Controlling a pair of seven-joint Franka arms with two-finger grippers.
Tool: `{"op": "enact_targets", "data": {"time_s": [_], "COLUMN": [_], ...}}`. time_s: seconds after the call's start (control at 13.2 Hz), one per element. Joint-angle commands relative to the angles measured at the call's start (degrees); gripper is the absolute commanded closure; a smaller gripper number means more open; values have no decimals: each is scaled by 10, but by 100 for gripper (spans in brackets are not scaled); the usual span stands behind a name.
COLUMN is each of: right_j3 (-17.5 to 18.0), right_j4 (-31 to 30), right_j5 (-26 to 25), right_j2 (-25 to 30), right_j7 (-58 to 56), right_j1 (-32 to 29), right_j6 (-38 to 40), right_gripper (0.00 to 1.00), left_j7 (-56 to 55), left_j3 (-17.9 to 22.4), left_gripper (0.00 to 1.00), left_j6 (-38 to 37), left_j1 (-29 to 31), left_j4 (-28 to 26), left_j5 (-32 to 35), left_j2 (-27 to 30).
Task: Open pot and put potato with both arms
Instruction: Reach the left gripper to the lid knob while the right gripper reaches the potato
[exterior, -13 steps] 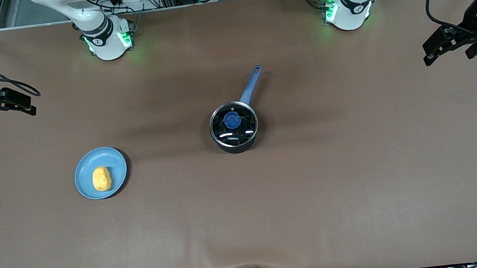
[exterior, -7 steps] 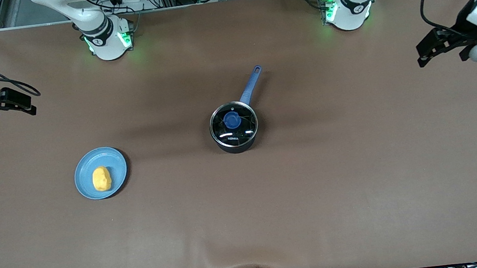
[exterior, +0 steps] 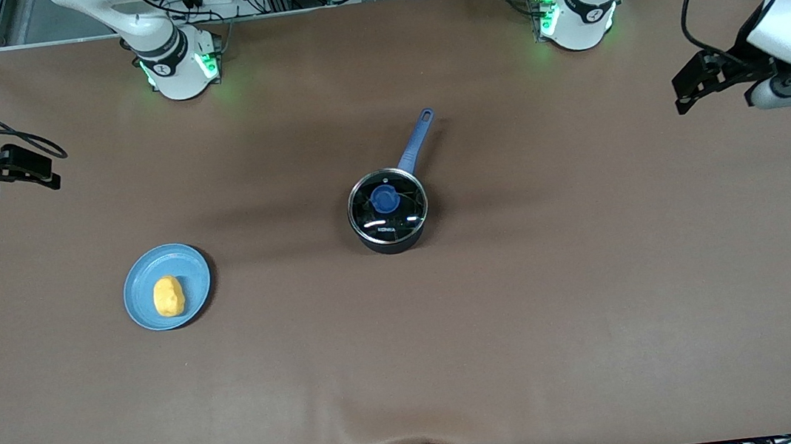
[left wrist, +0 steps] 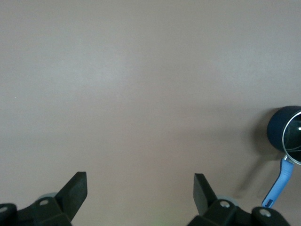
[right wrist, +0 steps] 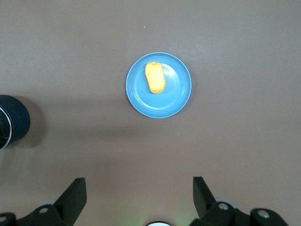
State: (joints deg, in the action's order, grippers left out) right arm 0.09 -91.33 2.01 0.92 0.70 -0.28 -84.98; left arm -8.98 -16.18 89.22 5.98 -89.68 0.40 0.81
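Note:
The black pot (exterior: 389,217) stands mid-table with its glass lid (exterior: 388,206) on, blue knob (exterior: 384,199) up, and its blue handle (exterior: 416,141) pointing toward the arms' bases. The yellow potato (exterior: 168,296) lies on a light-blue plate (exterior: 190,269) toward the right arm's end. My left gripper (exterior: 680,96) is open and empty over the table at the left arm's end; its wrist view shows the pot (left wrist: 286,132) at the edge, past the open gripper (left wrist: 140,187). My right gripper (exterior: 51,174) is open and empty, and waits over the right arm's end; its wrist view shows the potato (right wrist: 155,77) past the open gripper (right wrist: 139,190).
The brown mat (exterior: 523,297) covers the whole table. The plate (right wrist: 176,96) and part of the pot (right wrist: 13,123) show in the right wrist view. The pot's handle (left wrist: 277,186) shows in the left wrist view. Both arm bases (exterior: 180,68) stand along the table's edge farthest from the front camera.
My left gripper has moved a little in from the table's end toward the pot. The right arm, pot, plate and potato have not moved.

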Motion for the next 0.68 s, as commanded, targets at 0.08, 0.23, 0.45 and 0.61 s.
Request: {"op": "enact_targets", "data": {"time_s": [0.08, 0.23, 0.45, 0.61], "right_j3": [5, 5, 5, 5], "right_j4": [-8, -9, -17, -51], "right_j5": [11, 11, 5, 3], "right_j2": [7, 7, 7, 7], "right_j7": [1, 1, -6, -11], "right_j1": [-12, -13, -17, -17], "right_j6": [2, 3, -3, -41], "right_gripper": [0, 0, 0, 0], "left_j7": [-14, -59, -127, -199], "left_j3": [-47, -72, -78, -78], "left_gripper": [0, 0, 0, 0], "left_j6": [-5, 24, 71, 113], "left_j1": [2, -8, -65, -107], "left_j4": [15, 27, 35, 35], "left_j5": [-14, -14, -8, -3], "left_j2": [-48, -83, -128, -161]}}
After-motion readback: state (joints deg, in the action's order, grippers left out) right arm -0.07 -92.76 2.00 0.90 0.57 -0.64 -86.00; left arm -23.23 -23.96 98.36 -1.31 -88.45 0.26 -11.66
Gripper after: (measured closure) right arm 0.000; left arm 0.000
